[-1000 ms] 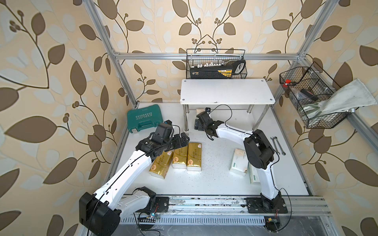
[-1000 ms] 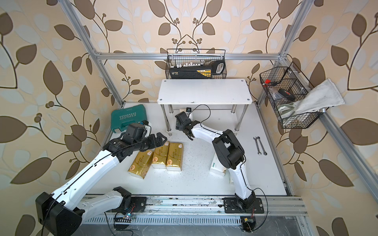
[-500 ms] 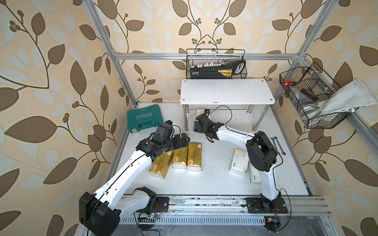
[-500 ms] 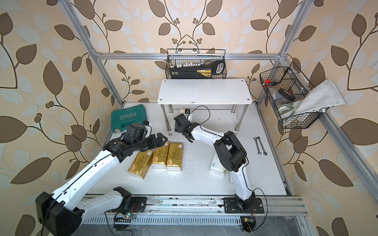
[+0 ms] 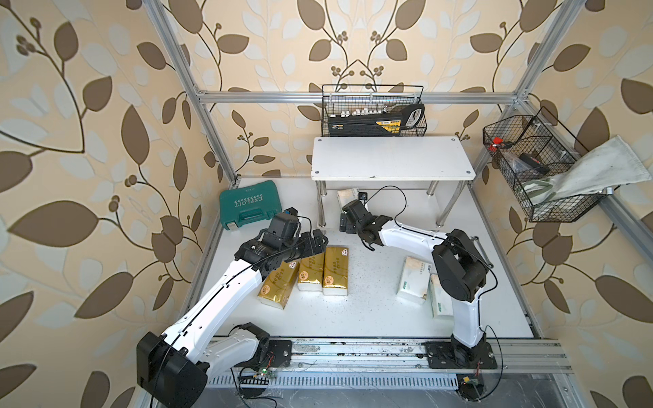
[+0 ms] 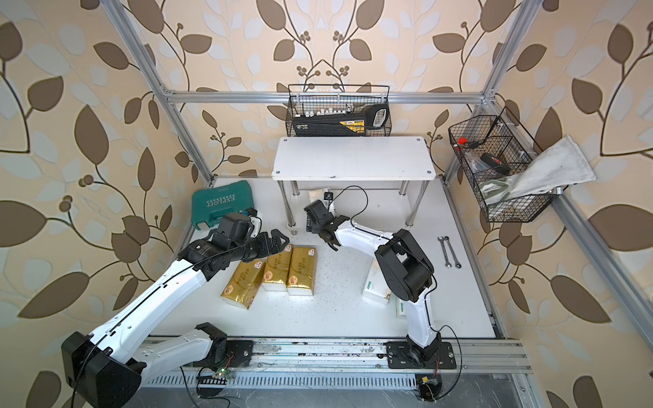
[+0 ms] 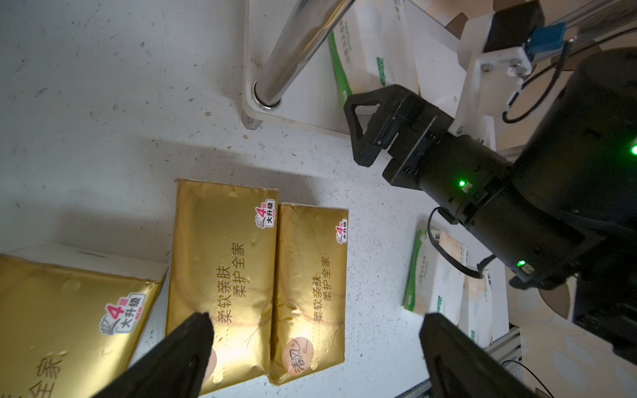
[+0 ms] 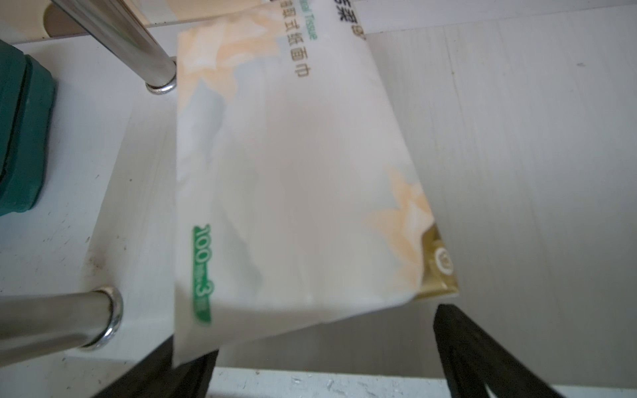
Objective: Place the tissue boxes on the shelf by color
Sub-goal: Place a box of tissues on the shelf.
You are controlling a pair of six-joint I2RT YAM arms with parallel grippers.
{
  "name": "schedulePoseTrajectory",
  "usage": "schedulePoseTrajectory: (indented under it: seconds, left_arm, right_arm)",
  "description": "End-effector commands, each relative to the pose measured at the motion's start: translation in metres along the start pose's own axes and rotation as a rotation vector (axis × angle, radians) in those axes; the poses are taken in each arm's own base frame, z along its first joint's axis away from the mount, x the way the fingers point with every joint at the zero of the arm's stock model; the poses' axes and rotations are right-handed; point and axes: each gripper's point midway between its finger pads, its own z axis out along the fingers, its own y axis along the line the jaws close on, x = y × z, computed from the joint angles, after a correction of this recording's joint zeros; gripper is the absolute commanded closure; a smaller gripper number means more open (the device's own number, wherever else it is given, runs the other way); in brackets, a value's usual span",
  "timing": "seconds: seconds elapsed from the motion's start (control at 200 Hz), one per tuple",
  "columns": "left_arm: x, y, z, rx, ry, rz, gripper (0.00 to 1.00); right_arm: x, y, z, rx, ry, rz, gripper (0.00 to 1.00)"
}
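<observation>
My right gripper (image 8: 320,348) is wide open, looks clear of the white pack (image 8: 293,172) (blurry) parked on the lower tier of the shelf (image 8: 148,206) for whites; left gripper (image 7: 315,320) gapes empty over gold packs (image 7: 224,268).

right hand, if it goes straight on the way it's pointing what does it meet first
Most likely the white tissue pack lying on the shelf's lower board. It sits right ahead of the open right hand, nearly inside it. Whether they already touch is unclear.
</observation>
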Motion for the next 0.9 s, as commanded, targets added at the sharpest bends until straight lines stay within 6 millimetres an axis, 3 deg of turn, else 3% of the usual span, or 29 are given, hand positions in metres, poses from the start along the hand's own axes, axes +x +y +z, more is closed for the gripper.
schedulePoseTrajectory:
  seconds: [0.0, 0.435, 0.895]
  left_arm:
    - [-0.005, -0.008, -0.005, 0.022, -0.035, 0.014, 0.01]
    - [-0.003, -0.004, -0.007, 0.013, -0.042, 0.013, 0.01]
    - [-0.001, -0.002, -0.008, 0.009, -0.042, 0.011, 0.01]
  right_arm:
    - [-0.008, 0.005, -0.01, -0.03, -0.025, 0.005, 0.01]
    - [-0.01, 0.043, -0.01, -0.103, -0.014, -0.014, 0.01]
    - [-0.007, 0.05, -0.005, -0.112, -0.002, -0.022, 0.01]
